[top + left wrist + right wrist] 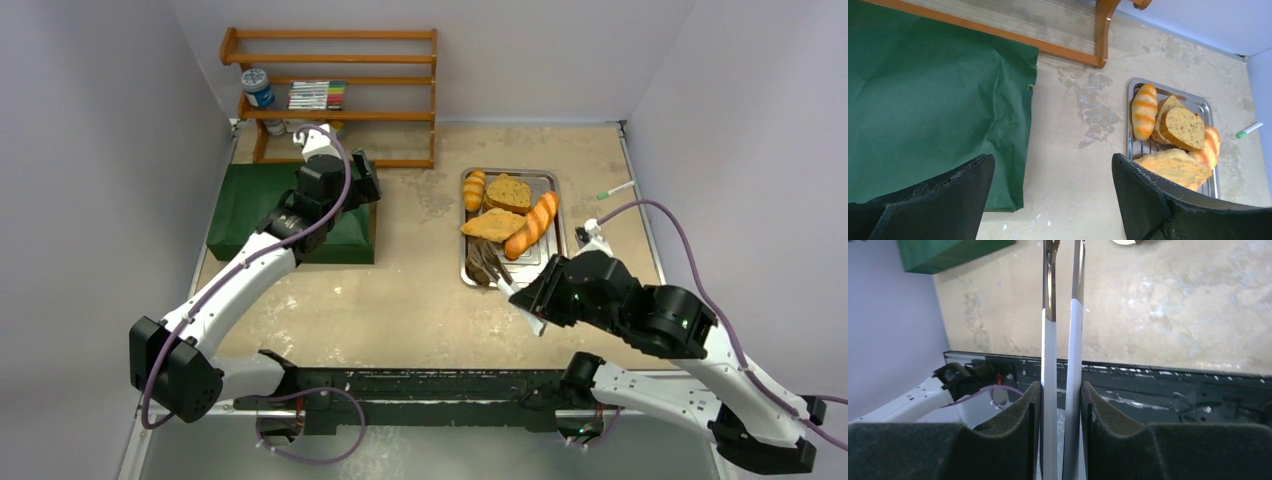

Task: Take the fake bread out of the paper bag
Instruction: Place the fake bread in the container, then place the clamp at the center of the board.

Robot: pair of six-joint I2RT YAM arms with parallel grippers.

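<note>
From above, the paper bag [250,205] lies flat at the left of the frame. The left end effector [362,185] hovers over its right edge with nothing in it, placed, I'd guess, to steady the bag. Right of centre sits the metal tray [540,172], carrying the striped roll [474,189], brown slice [509,193], toast [492,225] and baguette [532,225]. In the tray's lower left corner the dark roll [484,262] lies at the tips of the tongs [505,285]. The right end effector [535,303] grips those by the handles, which likely gives it reach it wouldn't have alone. All five pieces look out of the bag, though its inside is hidden.

On to the left wrist: its fingers [948,200] are spread wide, with the bare surface [1073,150] between them. Green bag paper fills the left of the frame and the tray shows at the right.

Now the right wrist: its pads [1013,430] are squeezed narrow on the tongs' two white arms up the centre. The tips leave the top of the frame, so I can't tell here whether they pinch the roll. A corner of the bag shows in the upper left.
</note>
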